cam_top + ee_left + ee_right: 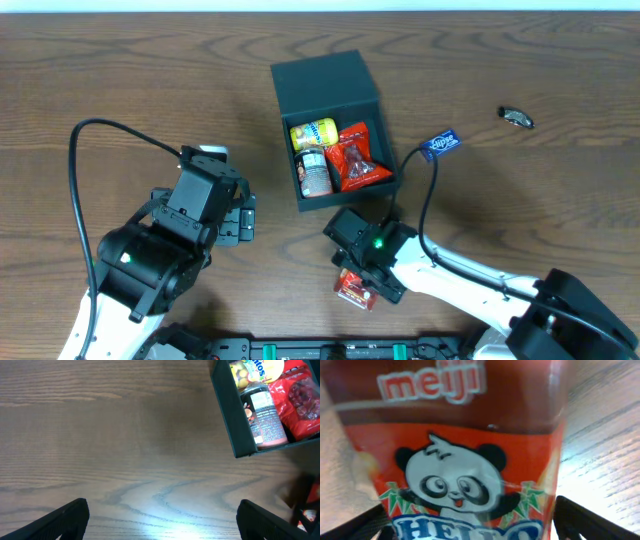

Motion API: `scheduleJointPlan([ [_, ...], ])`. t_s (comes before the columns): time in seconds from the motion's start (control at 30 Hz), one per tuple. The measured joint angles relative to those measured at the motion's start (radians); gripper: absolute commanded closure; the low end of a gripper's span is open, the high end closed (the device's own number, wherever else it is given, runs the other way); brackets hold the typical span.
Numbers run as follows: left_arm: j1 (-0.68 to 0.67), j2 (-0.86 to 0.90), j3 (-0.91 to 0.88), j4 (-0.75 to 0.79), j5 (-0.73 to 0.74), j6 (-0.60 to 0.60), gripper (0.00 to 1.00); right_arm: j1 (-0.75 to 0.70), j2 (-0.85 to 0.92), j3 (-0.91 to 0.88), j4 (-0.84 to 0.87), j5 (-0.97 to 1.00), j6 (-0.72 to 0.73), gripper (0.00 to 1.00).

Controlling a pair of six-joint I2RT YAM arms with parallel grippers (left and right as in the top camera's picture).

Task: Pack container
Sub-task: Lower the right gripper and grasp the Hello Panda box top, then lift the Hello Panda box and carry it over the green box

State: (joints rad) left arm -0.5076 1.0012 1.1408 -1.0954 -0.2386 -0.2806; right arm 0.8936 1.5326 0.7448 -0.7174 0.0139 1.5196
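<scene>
Apparently right tool [362, 280] straddles the panda snack box [470, 460] near container [325, 85].

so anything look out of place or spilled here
Nothing spilled or damaged. A blue packet and a small dark item lie right of the container, a red panda box nearer the robot, all unpacked.

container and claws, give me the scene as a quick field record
container: lid open, on the far side
inside: yellow can, dark can, red bag
left claw: open, empty, over bare table left of the container
right claw: open, fingers either side of the hello panda box; contact unclear
hello panda box: outside the container, on its near side
also on table: blue packet, small dark item
</scene>
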Motion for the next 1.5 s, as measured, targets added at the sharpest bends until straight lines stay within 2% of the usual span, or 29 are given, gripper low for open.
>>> scheduleJointPlan([
  [0.1,0.000,0.000,0.000,0.000,0.000,0.000,0.05,0.000,0.000,0.000,0.002,0.000,0.003,0.28],
  [0.37,0.000,0.000,0.000,0.000,0.000,0.000,0.05,0.000,0.000,0.000,0.004,-0.001,0.008,0.36],
  [0.5,0.000,0.000,0.000,0.000,0.000,0.000,0.05,0.000,0.000,0.000,0.002,-0.001,0.008,0.37],
  [0.87,0.000,0.000,0.000,0.000,0.000,0.000,0.05,0.000,0.000,0.000,0.000,-0.002,0.007,0.58],
  [1.3,0.000,0.000,0.000,0.000,0.000,0.016,0.05,0.000,-0.088,0.000,-0.003,-0.004,-0.027,0.60],
  [1.5,0.000,0.000,0.000,0.000,0.000,0.016,0.05,0.000,-0.198,0.002,-0.004,-0.005,-0.151,0.64],
])
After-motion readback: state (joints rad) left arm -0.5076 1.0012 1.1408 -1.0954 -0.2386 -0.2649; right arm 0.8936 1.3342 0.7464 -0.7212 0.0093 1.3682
